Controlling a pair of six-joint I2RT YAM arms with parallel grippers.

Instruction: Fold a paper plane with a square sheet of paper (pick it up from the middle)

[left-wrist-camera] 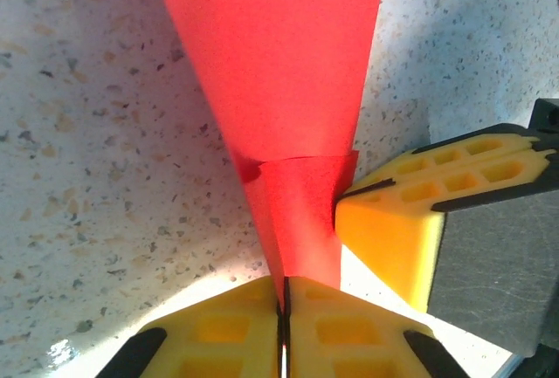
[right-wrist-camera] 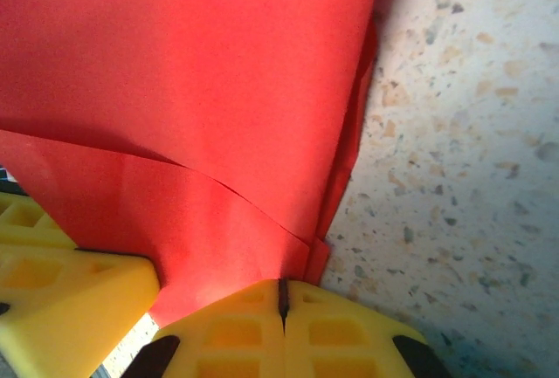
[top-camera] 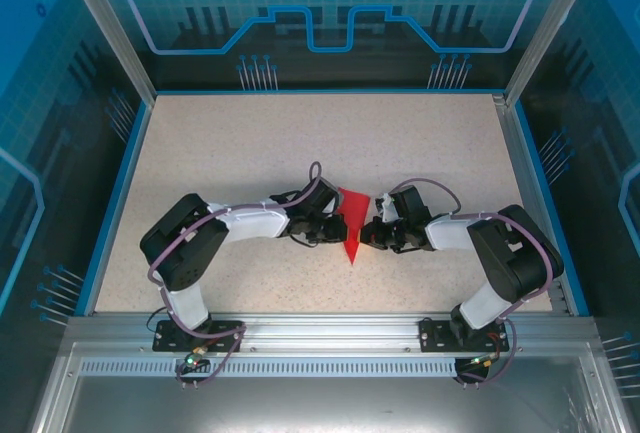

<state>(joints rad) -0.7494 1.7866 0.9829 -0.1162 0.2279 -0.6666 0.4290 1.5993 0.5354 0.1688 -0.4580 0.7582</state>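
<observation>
Paper plane (top-camera: 352,221) between left hand (top-camera: 334,225) and right hand (top-camera: 372,235), edges hidden

- The red paper plane (left-wrist-camera: 271,72) lies on the speckled table (left-wrist-camera: 87,134).
- It is wide at the top of the picture and gets thin lower down.
- A fold line runs across it near the middle, and the part below looks darker.
- The left hand (left-wrist-camera: 285,295) is at the bottom, with its two yellow fingers (left-wrist-camera: 227,326) pressed together.
- The thin end of the plane goes into the crack between them.
- The right hand (left-wrist-camera: 397,230) pokes one yellow finger in from the right side.
- Its tip touches the plane's edge, just beside the fold.
</observation>
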